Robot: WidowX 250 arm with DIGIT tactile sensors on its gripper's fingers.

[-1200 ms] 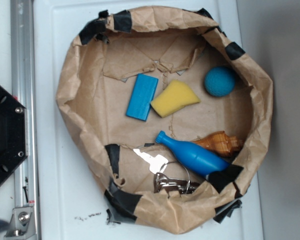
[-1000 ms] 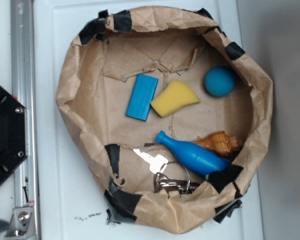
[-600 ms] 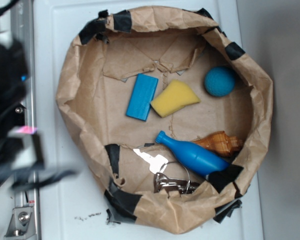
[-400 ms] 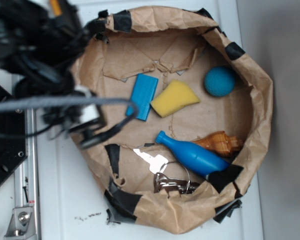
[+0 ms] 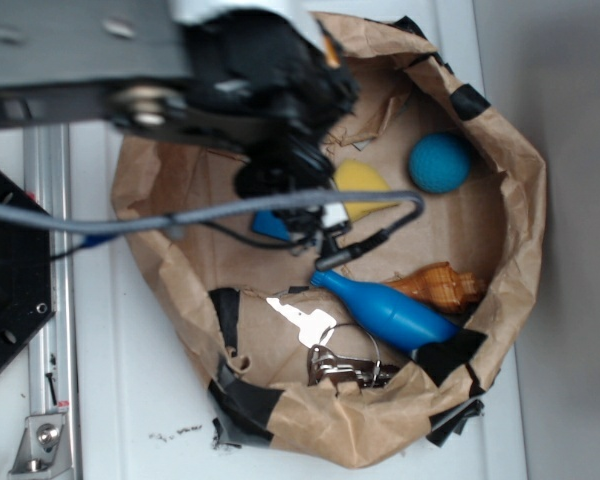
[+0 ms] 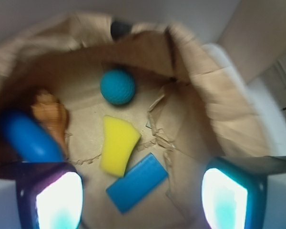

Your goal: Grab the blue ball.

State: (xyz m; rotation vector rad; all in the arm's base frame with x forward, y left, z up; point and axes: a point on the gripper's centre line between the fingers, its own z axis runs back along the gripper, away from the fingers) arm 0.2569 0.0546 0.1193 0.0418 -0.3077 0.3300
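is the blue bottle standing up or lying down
Lying down: the blue bottle rests on its side on the paper floor, its neck pointing up and to the left in the exterior view.

Our arm [image 5: 90, 70]: grey metal link, round silver joint cap | our wrist housing [image 5: 280, 90]: black, blurred, small orange spot | our cable [image 5: 180, 215]: grey sleeve, thinner black lead beside | our gripper [image 6: 143, 195]: two dark fingers [image 6: 231, 191], pale glowing inner pads
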